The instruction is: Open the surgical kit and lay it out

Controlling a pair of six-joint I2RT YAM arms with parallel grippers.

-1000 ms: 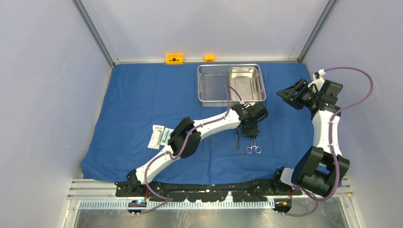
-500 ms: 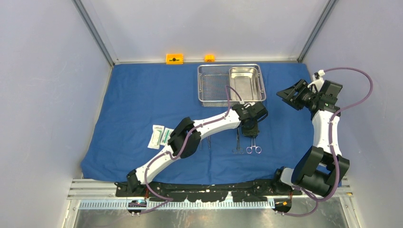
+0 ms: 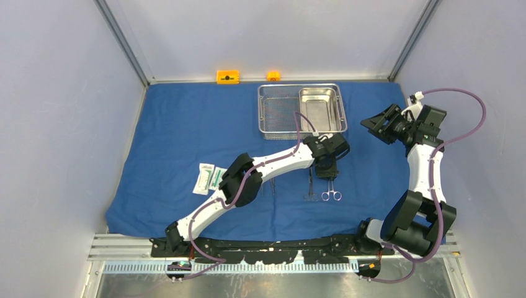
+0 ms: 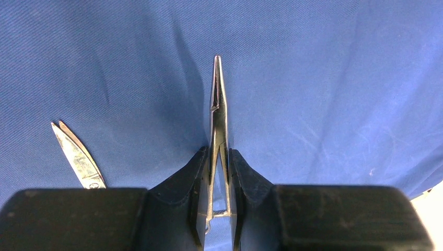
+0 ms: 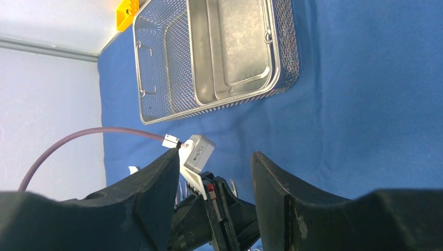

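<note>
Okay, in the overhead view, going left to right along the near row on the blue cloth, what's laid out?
The white-green packets → thin steel instrument → scissors → ring-handled forceps, pinched in the left gripper.

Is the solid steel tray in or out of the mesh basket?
In. The steel tray sits inside the mesh basket, in its right half, walled by mesh.
</note>
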